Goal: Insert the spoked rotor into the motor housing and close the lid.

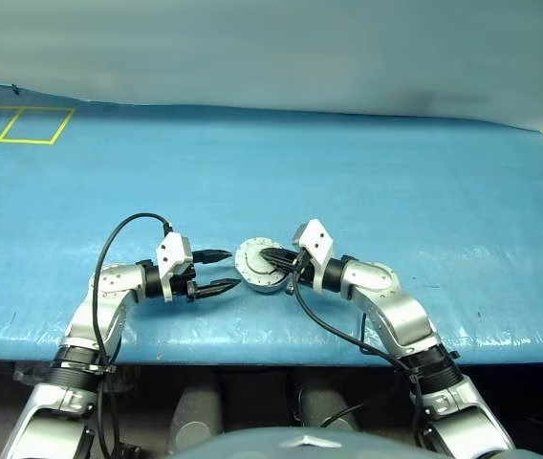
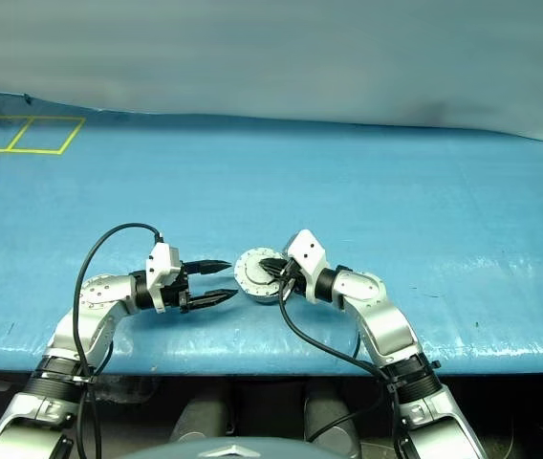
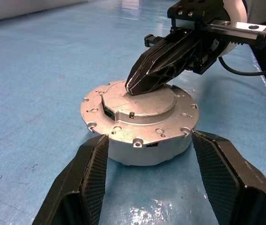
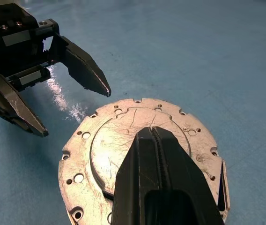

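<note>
Here's the motor housing [image 3: 144, 150], a short round silver puck on the blue worktop [image 1: 396, 172], with the lid [image 3: 140, 112] down flat on top: a scratched grey metal disc, notched and drilled around its rim, with a raised round centre. The right gripper [image 3: 135, 86] is clenched, its two black ridged fingers pressed together, the tips resting on that raised centre. The left gripper [image 1: 230, 270] is released, its textured black fingers [image 3: 88, 171] spread wide to either side of the housing, just beside its wall.
</note>
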